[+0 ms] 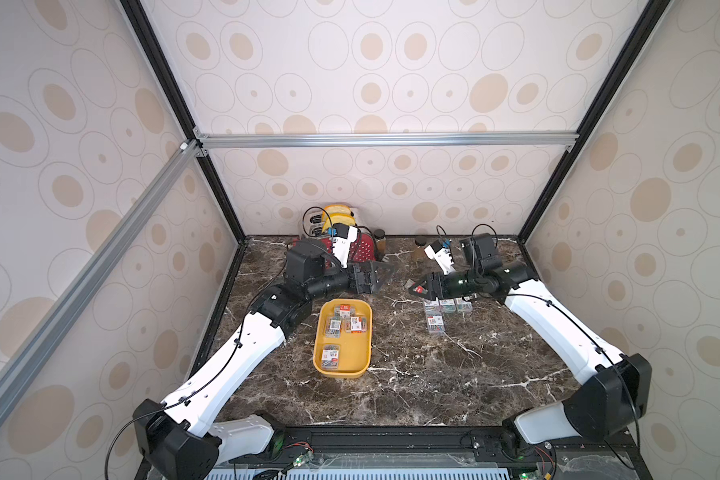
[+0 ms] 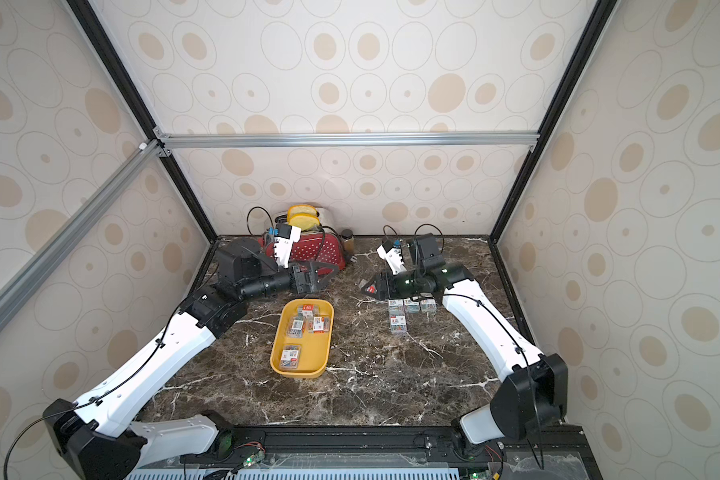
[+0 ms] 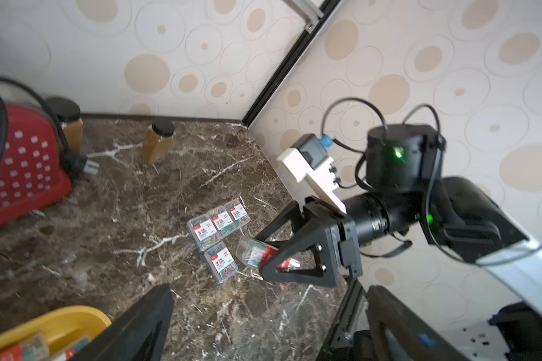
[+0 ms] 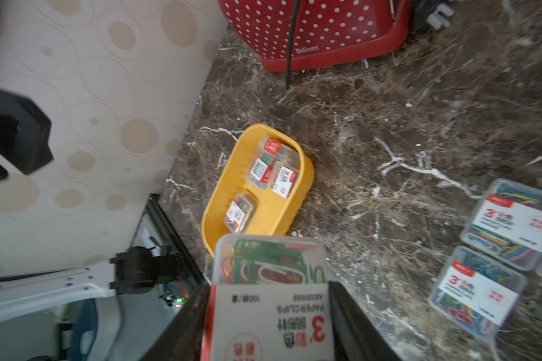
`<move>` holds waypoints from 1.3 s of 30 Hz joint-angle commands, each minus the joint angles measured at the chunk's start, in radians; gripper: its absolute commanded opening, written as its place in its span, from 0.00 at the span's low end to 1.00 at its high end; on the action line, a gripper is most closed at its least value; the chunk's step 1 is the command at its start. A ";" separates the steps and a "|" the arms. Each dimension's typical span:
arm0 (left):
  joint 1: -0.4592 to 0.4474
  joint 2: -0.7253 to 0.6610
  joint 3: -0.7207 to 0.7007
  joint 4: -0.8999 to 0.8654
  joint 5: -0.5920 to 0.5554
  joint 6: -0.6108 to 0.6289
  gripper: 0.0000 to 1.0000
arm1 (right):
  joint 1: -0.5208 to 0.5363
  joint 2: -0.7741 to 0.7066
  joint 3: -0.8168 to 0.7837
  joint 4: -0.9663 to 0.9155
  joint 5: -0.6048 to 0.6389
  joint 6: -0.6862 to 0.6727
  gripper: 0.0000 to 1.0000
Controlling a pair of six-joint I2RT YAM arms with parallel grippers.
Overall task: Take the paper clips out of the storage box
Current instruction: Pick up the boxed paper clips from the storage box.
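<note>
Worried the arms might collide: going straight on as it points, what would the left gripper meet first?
Probably the right gripper, shut on a small clear plastic case of coloured paper clips. The open left gripper points roughly at it, though depth and height are hard to judge.

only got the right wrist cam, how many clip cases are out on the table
Observer: Four cases lie on the table, three in a row and one nearer the robot.
Operator: what's the left end effector doing
Observer: The left end effector is open and empty, between the tray and the toaster.
Operator: anything by the back wall
Observer: Two brown jars, one beside the toaster.
</note>
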 commanded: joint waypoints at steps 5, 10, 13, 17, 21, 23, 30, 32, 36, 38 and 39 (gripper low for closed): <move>0.005 0.134 -0.078 0.164 0.174 -0.438 0.99 | 0.093 -0.158 -0.171 0.144 0.268 -0.262 0.20; 0.001 0.194 -0.102 0.252 0.239 -0.557 0.99 | 0.155 -0.208 -0.252 0.220 0.372 -0.329 0.19; -0.007 0.208 -0.116 0.280 0.246 -0.600 0.98 | 0.170 -0.218 -0.272 0.242 0.398 -0.354 0.19; -0.037 0.236 -0.125 0.321 0.262 -0.639 0.96 | 0.175 -0.211 -0.273 0.255 0.416 -0.375 0.18; -0.067 0.259 -0.145 0.373 0.262 -0.679 0.92 | 0.180 -0.202 -0.267 0.261 0.414 -0.383 0.18; -0.075 0.273 -0.146 0.383 0.267 -0.686 0.90 | 0.181 -0.199 -0.267 0.266 0.413 -0.382 0.18; -0.081 0.306 -0.149 0.428 0.277 -0.718 0.89 | 0.184 -0.200 -0.267 0.275 0.411 -0.381 0.19; -0.087 0.319 -0.147 0.449 0.279 -0.733 0.86 | 0.185 -0.198 -0.267 0.275 0.410 -0.381 0.19; -0.096 0.341 -0.144 0.509 0.285 -0.772 0.72 | 0.185 -0.194 -0.265 0.276 0.412 -0.380 0.18; -0.101 0.350 -0.141 0.520 0.289 -0.781 0.68 | 0.187 -0.194 -0.266 0.277 0.411 -0.378 0.18; -0.105 0.352 -0.144 0.534 0.290 -0.789 0.68 | 0.186 -0.194 -0.266 0.276 0.412 -0.376 0.19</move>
